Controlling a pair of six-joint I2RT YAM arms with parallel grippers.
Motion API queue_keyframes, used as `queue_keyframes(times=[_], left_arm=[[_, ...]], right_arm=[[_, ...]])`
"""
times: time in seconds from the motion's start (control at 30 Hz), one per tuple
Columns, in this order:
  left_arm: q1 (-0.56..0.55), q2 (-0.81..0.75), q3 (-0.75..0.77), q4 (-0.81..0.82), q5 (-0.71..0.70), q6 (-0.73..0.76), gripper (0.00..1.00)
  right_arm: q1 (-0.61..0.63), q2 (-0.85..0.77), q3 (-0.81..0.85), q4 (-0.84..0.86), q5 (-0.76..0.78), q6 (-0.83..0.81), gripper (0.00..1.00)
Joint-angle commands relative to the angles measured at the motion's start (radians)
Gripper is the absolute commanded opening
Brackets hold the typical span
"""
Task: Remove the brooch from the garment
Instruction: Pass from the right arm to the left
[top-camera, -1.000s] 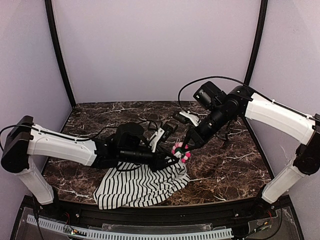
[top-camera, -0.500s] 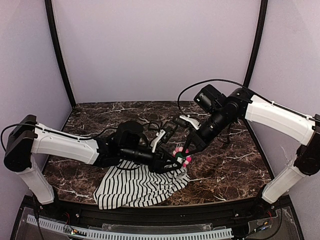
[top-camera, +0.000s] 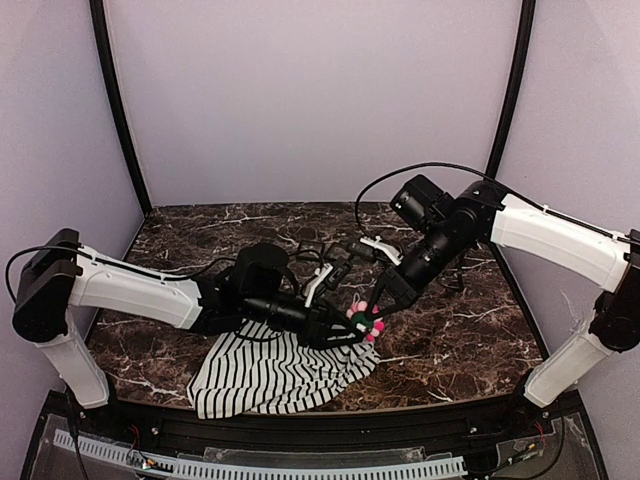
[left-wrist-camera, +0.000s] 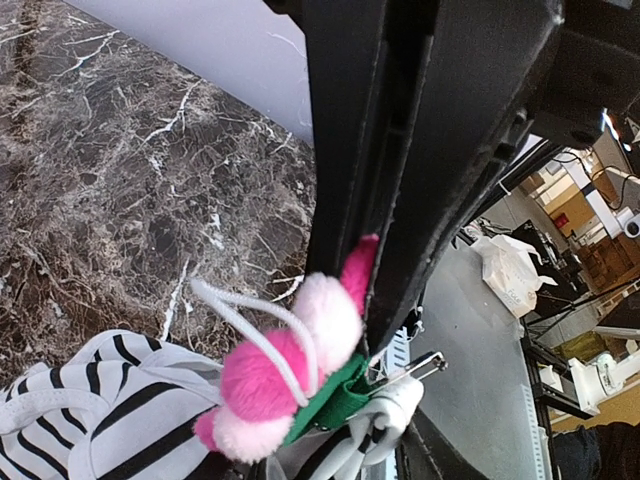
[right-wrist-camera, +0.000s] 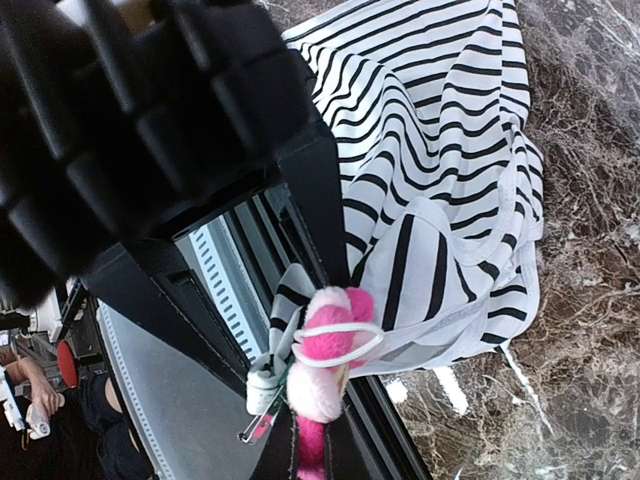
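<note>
Since a second ago the brooch (top-camera: 363, 320) has sunk slightly toward the near edge, the right jaws with it. It hangs just above the counter (top-camera: 470, 330), at the raised right corner of the garment (top-camera: 280, 375). Cloth is bunched against its back, so we judge it not yet free.

The right jaws are together on the edge of a pink petal. The left jaws sit just beside, on the cloth side; we cannot tell whether they are apart or gripping.

Handling, our estimate:
- Brooch is light, and the fluffy petals squash and may slip.
- Green felt (left-wrist-camera: 335, 400) and metal pin (left-wrist-camera: 425, 365) look firmer, so they make the better hold.
- Cloth is soft and will follow any pull unless held down.

A white cord loop (left-wrist-camera: 240, 312) crosses the petals and could snag. Both sets of jaws crowd the spot.
</note>
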Motion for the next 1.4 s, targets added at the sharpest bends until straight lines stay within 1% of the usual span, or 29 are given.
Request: queue_keyframes(times=[0.0,0.03,0.1,0.17,0.2,0.27,0.3,0.37,0.4,0.43,0.5,0.53,0.57,0.6,0.63,0.67,0.7,0.73,0.77,0.87,1.0,1.1,1.13,1.2,1.37], left_arm=[[0.013,0.002,0.033,0.052,-0.045,0.017,0.46],[0.013,0.001,0.033,0.050,-0.054,0.017,0.50],[0.014,-0.001,0.031,0.051,-0.065,0.016,0.52],[0.016,-0.003,0.027,0.055,-0.066,0.014,0.56],[0.017,-0.004,0.027,0.055,-0.065,0.014,0.64],[0.018,-0.003,0.029,0.056,-0.058,0.015,0.68],[0.018,-0.004,0.031,0.056,-0.049,0.016,0.68],[0.018,-0.007,0.033,0.058,-0.035,0.017,0.61],[0.018,-0.009,0.034,0.062,-0.029,0.018,0.54],[0.018,-0.009,0.033,0.063,-0.024,0.018,0.51],[0.018,-0.015,0.030,0.069,-0.008,0.017,0.37],[0.018,-0.015,0.029,0.072,0.004,0.014,0.33],[0.018,-0.016,0.026,0.079,0.008,0.012,0.26],[0.018,-0.016,0.023,0.083,0.021,0.004,0.23],[0.018,-0.015,0.020,0.093,0.028,0.000,0.18],[0.018,-0.015,0.019,0.100,0.043,-0.010,0.15],[0.018,-0.014,0.015,0.113,0.049,-0.017,0.10],[0.017,-0.015,0.012,0.123,0.058,-0.030,0.08],[0.018,-0.016,0.002,0.144,0.061,-0.037,0.05],[0.018,-0.021,-0.025,0.179,0.055,-0.071,0.01],[0.020,-0.054,-0.066,0.219,-0.004,-0.107,0.01],[0.020,-0.095,-0.087,0.235,-0.095,-0.128,0.01],[0.020,-0.105,-0.097,0.237,-0.116,-0.141,0.01],[0.019,-0.128,-0.115,0.271,-0.166,-0.173,0.01],[0.020,-0.156,-0.170,0.488,-0.249,-0.282,0.01]], right_arm=[[0.013,-0.029,-0.016,0.011,-0.149,-0.026,0.00],[0.014,-0.030,-0.019,0.010,-0.151,-0.027,0.00],[0.014,-0.034,-0.026,0.010,-0.157,-0.027,0.00],[0.016,-0.037,-0.033,0.012,-0.167,-0.029,0.00],[0.017,-0.040,-0.036,0.013,-0.172,-0.031,0.00],[0.020,-0.042,-0.039,0.012,-0.177,-0.031,0.00],[0.021,-0.043,-0.040,0.012,-0.176,-0.032,0.00],[0.022,-0.046,-0.040,0.013,-0.169,-0.031,0.00],[0.022,-0.046,-0.039,0.014,-0.167,-0.031,0.00],[0.022,-0.047,-0.039,0.014,-0.165,-0.031,0.00],[0.022,-0.046,-0.037,0.016,-0.157,-0.031,0.00],[0.022,-0.046,-0.037,0.016,-0.154,-0.031,0.00],[0.022,-0.045,-0.036,0.019,-0.151,-0.032,0.00],[0.022,-0.044,-0.034,0.021,-0.148,-0.031,0.00],[0.021,-0.044,-0.033,0.026,-0.143,-0.030,0.00],[0.021,-0.045,-0.030,0.034,-0.132,-0.025,0.00],[0.021,-0.045,-0.026,0.045,-0.117,-0.018,0.00],[0.020,-0.047,-0.021,0.057,-0.099,-0.004,0.00],[0.019,-0.051,-0.017,0.080,-0.079,0.009,0.02],[0.005,-0.067,-0.010,0.138,0.000,0.056,0.19],[-0.015,-0.138,-0.042,0.282,0.060,0.136,0.56],[-0.022,-0.227,-0.120,0.449,0.121,0.208,0.79],[-0.022,-0.259,-0.158,0.507,0.133,0.238,0.83],[-0.021,-0.321,-0.240,0.641,0.143,0.296,0.87],[-0.021,-0.432,-0.459,0.950,0.137,0.444,0.86]])
